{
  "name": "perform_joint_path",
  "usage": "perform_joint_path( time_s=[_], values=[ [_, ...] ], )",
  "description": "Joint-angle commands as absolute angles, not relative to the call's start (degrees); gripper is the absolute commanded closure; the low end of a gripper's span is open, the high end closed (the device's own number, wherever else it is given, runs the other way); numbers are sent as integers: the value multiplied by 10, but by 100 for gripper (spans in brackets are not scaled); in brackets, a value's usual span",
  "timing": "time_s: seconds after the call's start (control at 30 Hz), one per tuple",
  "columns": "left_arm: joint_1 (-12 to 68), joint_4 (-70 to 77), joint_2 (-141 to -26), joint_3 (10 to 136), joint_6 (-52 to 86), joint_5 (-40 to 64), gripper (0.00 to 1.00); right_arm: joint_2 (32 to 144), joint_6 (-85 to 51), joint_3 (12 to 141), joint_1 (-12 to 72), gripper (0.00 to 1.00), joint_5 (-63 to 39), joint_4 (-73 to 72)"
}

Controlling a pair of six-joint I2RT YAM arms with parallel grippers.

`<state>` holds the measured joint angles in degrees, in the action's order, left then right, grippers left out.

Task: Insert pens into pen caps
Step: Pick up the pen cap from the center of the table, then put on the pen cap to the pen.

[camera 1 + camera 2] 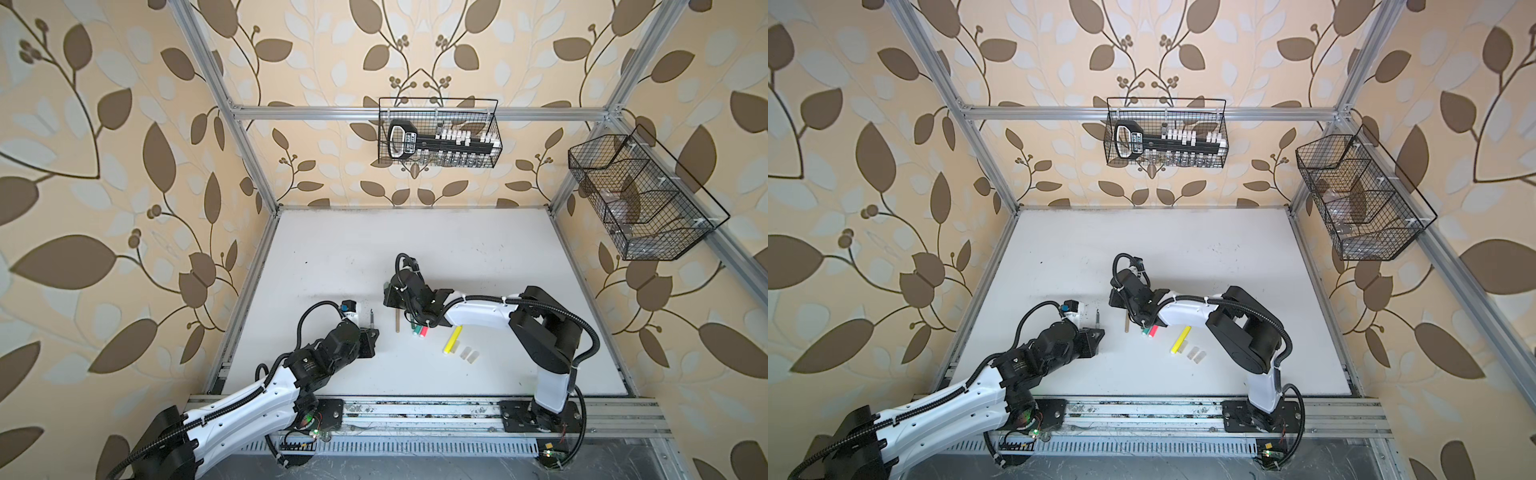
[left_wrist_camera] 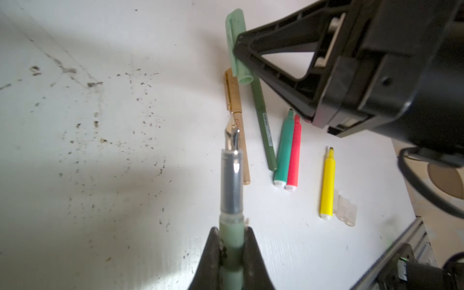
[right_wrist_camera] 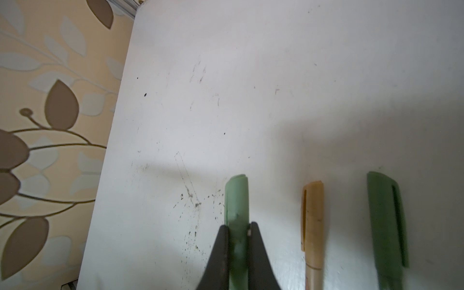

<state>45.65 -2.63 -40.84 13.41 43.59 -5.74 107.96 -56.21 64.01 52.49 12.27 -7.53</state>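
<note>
My left gripper is shut on the grey-green pen, whose bare metal nib points away from the wrist. My right gripper is shut on the sage green cap, held above the table. In a top view the pen stands left of and nearer than the cap, clearly apart. On the table lie a tan pen and a dark green pen, both wearing caps. Beside them lie green, pink-red and yellow markers, uncapped. Clear caps sit by the yellow one.
A wire basket with a black tool hangs on the back wall. Another wire basket hangs on the right frame. The metal rail carrying both arm bases runs along the table's front edge.
</note>
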Motion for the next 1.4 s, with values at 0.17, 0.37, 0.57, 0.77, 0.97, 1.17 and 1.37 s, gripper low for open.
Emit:
perform_joint_path(
  time_s=[0.17,0.37,0.57,0.77,0.97,1.17,1.37],
  values=[
    [454,52,-417,130,406,1,100,1004,-591,585,553,100,160,-139],
    [454,58,-417,131,405,12,100,971,-582,582,567,100,192,-137],
    [454,55,-412,131,406,12,100,966,-576,585,578,100,194,-138],
    [454,54,-411,134,407,7,100,969,-575,587,583,100,189,-141],
    [454,47,-410,136,413,-7,100,973,-573,586,588,100,186,-141],
    [454,46,-410,139,414,-8,100,979,-575,585,594,100,184,-141],
    [454,43,-407,139,415,-13,100,987,-575,584,600,100,188,-141]
  ],
)
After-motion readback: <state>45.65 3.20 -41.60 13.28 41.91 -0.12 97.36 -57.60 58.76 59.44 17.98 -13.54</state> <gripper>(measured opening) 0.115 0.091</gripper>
